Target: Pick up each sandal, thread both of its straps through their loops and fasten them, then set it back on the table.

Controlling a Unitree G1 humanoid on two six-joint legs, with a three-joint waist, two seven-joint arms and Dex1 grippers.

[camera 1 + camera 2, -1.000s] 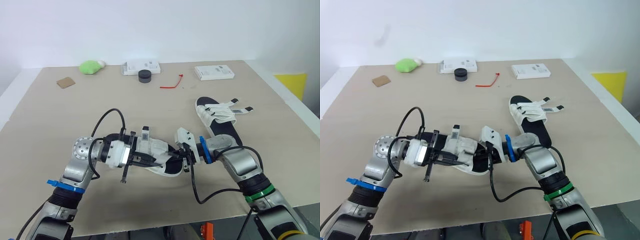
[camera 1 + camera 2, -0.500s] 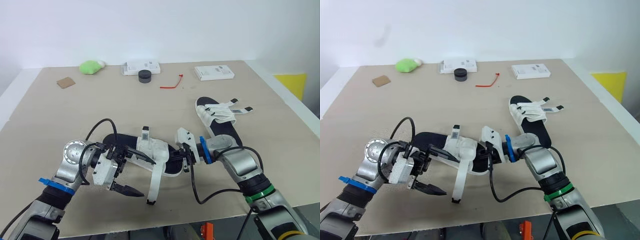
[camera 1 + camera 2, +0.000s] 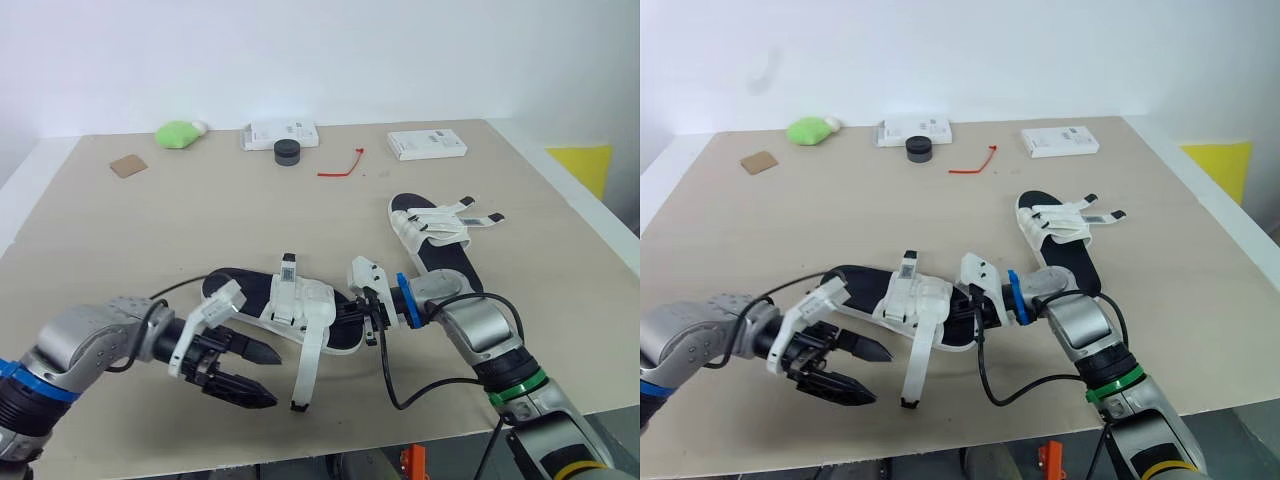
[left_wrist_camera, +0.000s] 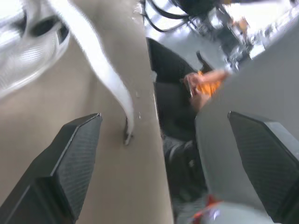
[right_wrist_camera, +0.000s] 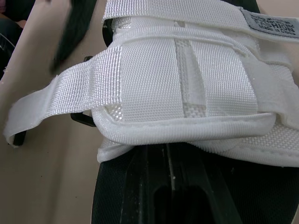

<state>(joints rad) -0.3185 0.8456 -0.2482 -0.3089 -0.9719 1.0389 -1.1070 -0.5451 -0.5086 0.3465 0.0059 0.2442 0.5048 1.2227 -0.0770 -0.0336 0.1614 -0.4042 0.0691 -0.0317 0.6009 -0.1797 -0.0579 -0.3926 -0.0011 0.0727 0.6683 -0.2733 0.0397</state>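
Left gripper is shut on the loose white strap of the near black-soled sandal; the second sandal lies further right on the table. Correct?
No. The left eye view shows the left gripper open, clear of the loose white strap hanging beside it. The near black-soled sandal and the second sandal lie as you say.

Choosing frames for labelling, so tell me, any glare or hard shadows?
Left eye view: even light, only a soft shadow beside the near sandal. Left wrist view: glare washes out the loose strap. Right wrist view: evenly lit straps, no glare.
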